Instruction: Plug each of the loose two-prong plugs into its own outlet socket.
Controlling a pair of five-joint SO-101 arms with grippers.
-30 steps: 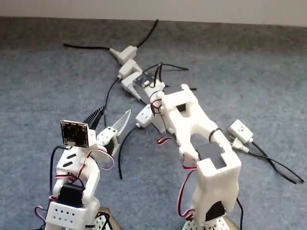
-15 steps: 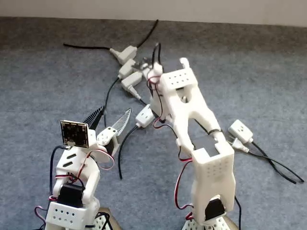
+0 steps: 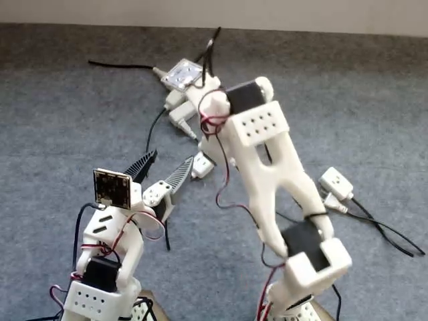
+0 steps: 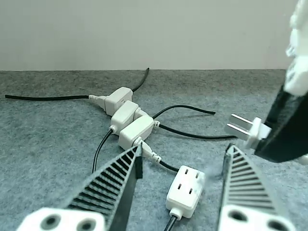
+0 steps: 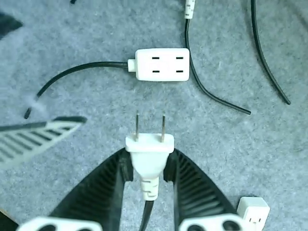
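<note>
Soft, even, bright light over the grey carpet [image 3: 60,154], faint shadows beneath the cords [image 4: 48,98].

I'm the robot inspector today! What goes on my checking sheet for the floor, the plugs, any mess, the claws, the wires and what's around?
Surface: grey carpet-like surface, flat.
Job's things: white two-prong plug held off the surface, prongs aimed at a loose outlet socket; second socket lies apart; three joined white pieces in a chain.
Clutter: nothing seen.
Grippers: right gripper shut on the plug; left gripper open, empty, near the loose socket.
Cables: black cables lie loose on the surface.
Surroundings: pale wall behind.
</note>
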